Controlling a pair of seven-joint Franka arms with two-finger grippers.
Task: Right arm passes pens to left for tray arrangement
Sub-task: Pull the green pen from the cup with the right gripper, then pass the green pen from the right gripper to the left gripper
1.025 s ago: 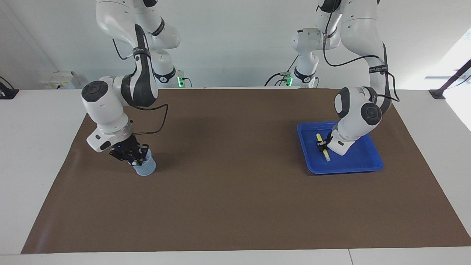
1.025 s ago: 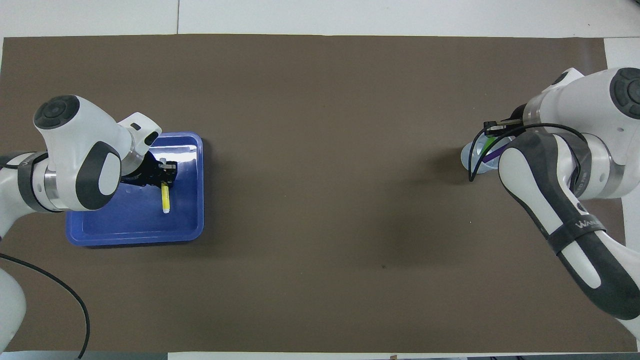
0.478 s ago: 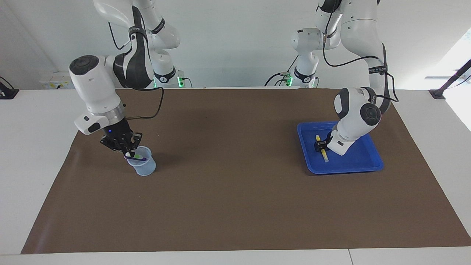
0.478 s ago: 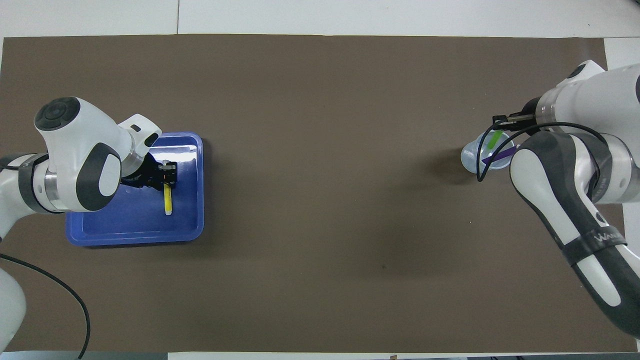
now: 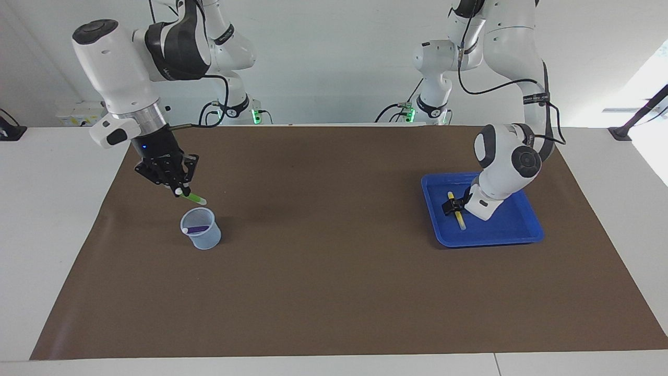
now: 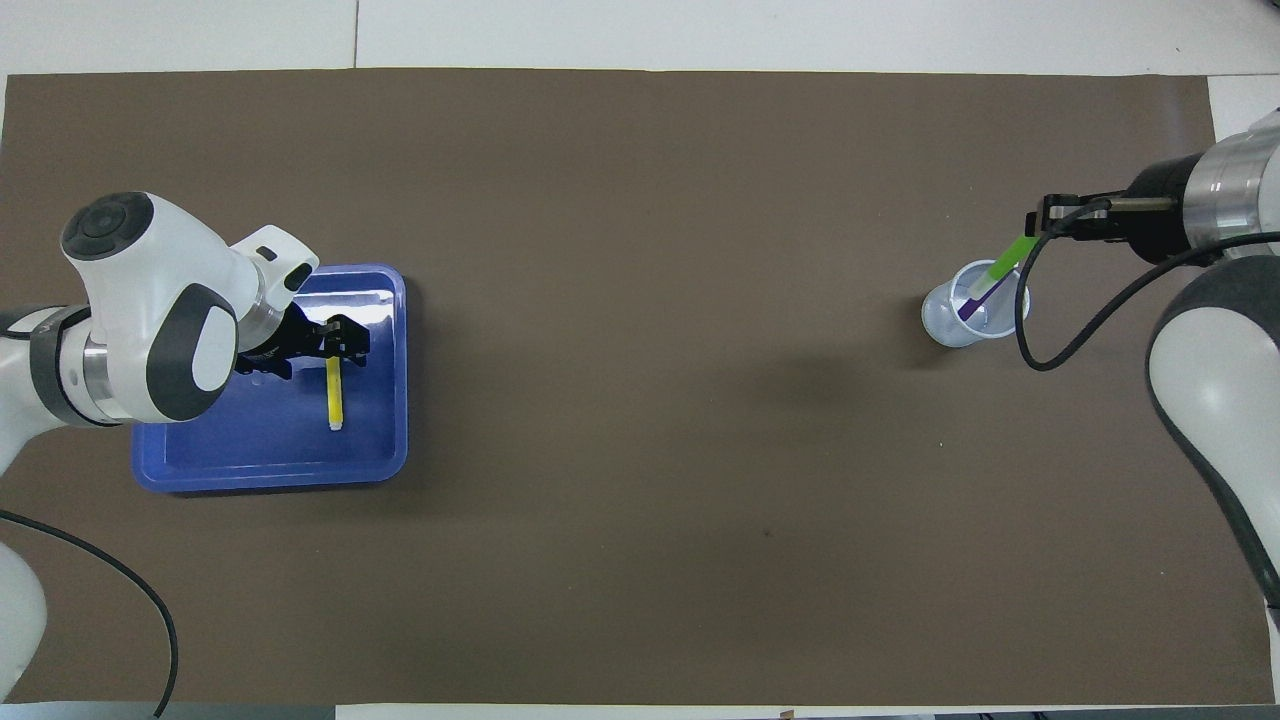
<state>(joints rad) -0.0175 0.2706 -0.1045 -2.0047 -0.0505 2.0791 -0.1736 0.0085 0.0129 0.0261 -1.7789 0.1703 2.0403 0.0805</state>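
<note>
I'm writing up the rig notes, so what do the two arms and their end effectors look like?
Both arms are glossy white with dark grey joint covers and black cables along them. The right arm has a silver wrist ring, a coppery cable plug and a small blue light above its black end effector. The left arm has a black end effector with no light.

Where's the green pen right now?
The green pen is in the air, held by the right hand just above the cup, at the right arm's end of the table.
</note>
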